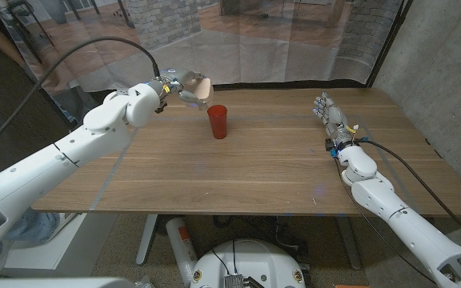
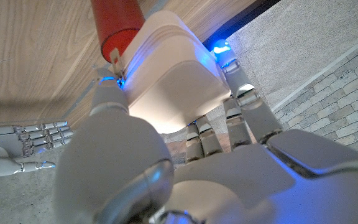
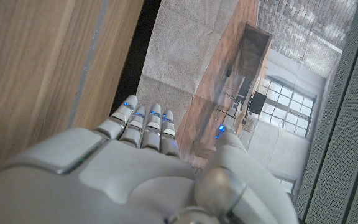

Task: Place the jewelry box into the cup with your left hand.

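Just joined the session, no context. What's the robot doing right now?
The left hand holds a pale jewelry box in the air, just beside and above the red cup standing on the wooden table. The box is not in the cup yet. The left wrist view shows the fingers wrapped around the box with the cup close by. The right hand holds nothing, fingers extended, near the table's right side.

A small cream-white jewelry box (image 1: 199, 86) with rounded corners was held above the wooden table, gripped from both sides and tilted. It was positioned just to the left of and slightly above a red cup (image 1: 217, 122). The cup was stood upright toward the far middle of the table, its mouth open.
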{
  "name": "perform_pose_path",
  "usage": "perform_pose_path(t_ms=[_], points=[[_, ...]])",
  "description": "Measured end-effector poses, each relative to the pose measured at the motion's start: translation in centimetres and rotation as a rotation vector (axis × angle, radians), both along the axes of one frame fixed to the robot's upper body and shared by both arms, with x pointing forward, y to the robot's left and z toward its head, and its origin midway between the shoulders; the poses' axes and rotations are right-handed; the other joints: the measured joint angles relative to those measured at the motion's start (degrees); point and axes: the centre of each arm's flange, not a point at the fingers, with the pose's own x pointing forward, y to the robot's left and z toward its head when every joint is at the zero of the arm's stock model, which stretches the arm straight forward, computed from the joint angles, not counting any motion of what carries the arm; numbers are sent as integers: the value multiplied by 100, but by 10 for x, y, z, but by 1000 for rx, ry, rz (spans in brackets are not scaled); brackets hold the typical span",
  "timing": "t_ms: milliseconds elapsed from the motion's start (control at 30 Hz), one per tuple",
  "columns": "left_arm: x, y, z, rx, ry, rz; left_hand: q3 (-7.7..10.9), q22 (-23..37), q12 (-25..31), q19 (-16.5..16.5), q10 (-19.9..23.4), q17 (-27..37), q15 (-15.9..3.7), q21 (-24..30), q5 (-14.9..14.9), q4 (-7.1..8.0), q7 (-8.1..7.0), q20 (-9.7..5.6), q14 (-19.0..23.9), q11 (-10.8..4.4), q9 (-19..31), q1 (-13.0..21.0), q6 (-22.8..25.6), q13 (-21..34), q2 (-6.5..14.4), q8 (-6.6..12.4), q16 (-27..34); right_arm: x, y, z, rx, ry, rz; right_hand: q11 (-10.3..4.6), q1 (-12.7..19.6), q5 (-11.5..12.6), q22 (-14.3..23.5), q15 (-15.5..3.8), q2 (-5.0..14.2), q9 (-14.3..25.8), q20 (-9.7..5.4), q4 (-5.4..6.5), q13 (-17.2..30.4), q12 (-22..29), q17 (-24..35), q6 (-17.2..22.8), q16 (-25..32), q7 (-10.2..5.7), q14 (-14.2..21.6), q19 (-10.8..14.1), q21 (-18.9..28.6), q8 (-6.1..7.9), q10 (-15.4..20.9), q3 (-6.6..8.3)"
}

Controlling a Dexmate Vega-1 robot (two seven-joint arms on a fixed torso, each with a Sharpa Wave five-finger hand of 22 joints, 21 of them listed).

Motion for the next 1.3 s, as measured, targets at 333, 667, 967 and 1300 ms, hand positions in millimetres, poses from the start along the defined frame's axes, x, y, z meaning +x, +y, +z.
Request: perform_pose_path(t_ms=[333,667,967,1300], points=[[5,-10,2,16,10,-20,0,0,-15,-31,14,26,-21,0,18,0,-10,31,21,-9,-1,0,34,0,0,-1,-43,-3,-3,-2,5,0,-5,0,-25,0,0,0,25,0,0,0,0,0,0,0,0,0,0,0,0,0,0,0],[12,-16,4,22,27,-25,-1,0,-21,-31,30,53,-34,-22,18,1,-9,31,35,-9,-5,-2,51,-1,2,21,-54,-6,-6,-3,7,-1,-9,0,-31,0,-1,0,31,0,-21,0,0,0,0,0,0,0,0,21,0,0,0,0],[18,-20,5,27,41,-25,-1,0,-21,-30,30,75,-35,-22,17,1,-10,31,37,-9,-1,-4,51,-1,4,21,-64,-7,-8,-5,9,1,-11,0,-31,0,-1,0,31,0,-21,0,0,0,0,0,0,0,0,21,-41,0,0,0],[27,-25,5,37,62,-28,-1,0,-22,-30,30,79,-36,-22,17,1,-11,31,37,-8,0,-10,51,-1,9,18,-66,-7,-9,-5,12,-1,-14,0,-31,0,-1,0,31,0,-21,-24,0,0,0,0,0,0,0,21,-40,0,0,-24]])
